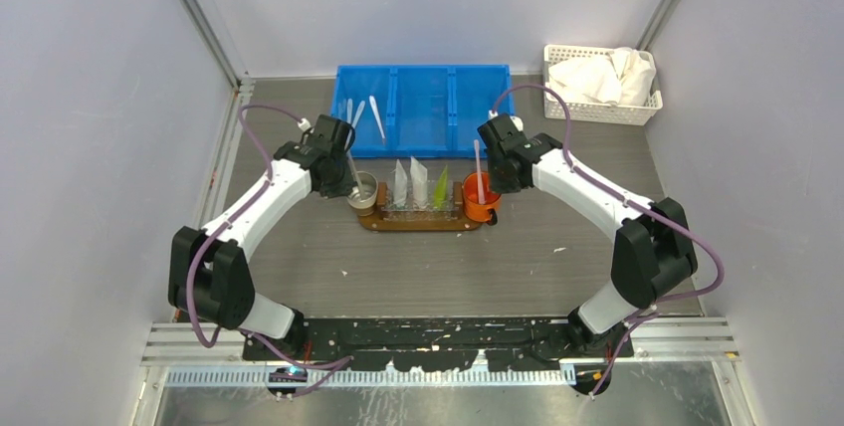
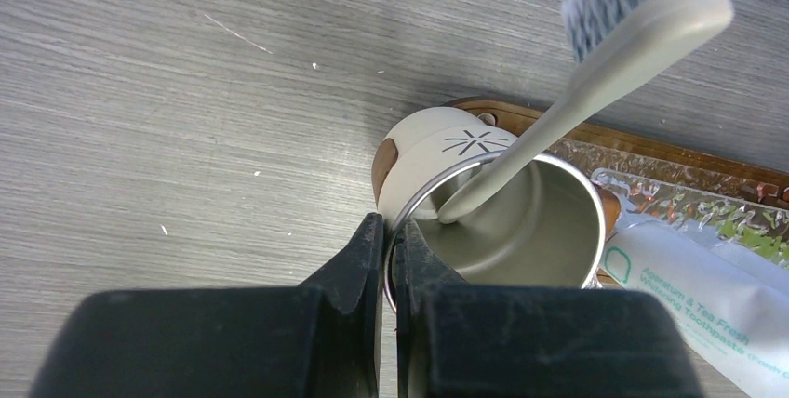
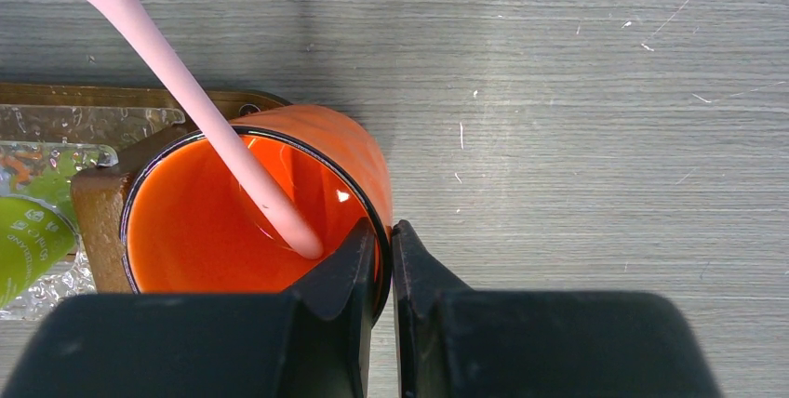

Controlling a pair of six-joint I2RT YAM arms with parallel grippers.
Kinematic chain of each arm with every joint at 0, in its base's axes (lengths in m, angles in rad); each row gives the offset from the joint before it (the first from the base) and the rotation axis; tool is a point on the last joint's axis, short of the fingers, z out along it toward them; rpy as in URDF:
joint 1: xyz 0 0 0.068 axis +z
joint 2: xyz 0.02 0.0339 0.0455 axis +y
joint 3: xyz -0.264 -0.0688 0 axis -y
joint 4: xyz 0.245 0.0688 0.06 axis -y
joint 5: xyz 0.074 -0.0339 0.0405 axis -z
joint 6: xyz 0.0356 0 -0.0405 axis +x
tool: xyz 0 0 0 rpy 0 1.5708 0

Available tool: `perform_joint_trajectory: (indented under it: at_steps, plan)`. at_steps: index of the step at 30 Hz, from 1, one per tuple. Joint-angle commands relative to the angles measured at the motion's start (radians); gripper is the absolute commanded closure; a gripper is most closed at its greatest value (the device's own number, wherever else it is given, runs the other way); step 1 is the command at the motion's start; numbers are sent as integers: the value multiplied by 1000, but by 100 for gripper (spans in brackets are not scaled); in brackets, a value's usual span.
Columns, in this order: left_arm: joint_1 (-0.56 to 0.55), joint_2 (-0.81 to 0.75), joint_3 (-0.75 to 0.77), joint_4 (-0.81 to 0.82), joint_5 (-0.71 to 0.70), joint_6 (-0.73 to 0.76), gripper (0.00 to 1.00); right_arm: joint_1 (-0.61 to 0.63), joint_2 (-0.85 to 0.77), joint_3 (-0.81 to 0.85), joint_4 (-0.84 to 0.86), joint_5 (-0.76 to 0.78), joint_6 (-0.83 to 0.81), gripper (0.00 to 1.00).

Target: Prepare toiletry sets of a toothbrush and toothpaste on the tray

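Toothpaste [image 1: 421, 185] tubes stood upright in a row along the middle of the tray [image 1: 423, 225], mid-table. At its left end your left gripper [image 2: 389, 254] was pinched on the rim of a beige cup [image 2: 521, 231] holding a grey toothbrush [image 2: 568, 100]. At its right end your right gripper [image 3: 383, 254] was clamped on the rim of an orange cup [image 3: 233, 221] holding a pink toothbrush [image 3: 200, 110].

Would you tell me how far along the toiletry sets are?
Done: three toothpaste tubes stand on the dark-brown wooden tray, a beige toothbrush in the beige metal cup and a pink toothbrush in the orange cup at its ends. In hand: the left gripper pinches the beige rim, the right gripper the orange rim. Left: letting go; spare toothbrushes lie in the blue plastic bin.
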Motion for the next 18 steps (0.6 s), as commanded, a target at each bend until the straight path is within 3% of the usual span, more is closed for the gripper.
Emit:
perform_joint_trajectory:
  at_steps: [1,13,18]
  plan:
    - [-20,-49,-8,26,31,-24,99,22,-48,15,59,-35,32,99]
    - [-19,-61,-47,15,2,-21,97,30,-44,-12,83,-36,45,99]
    - [-18,-45,-48,23,11,-18,86,29,-39,-13,89,-45,49,99]
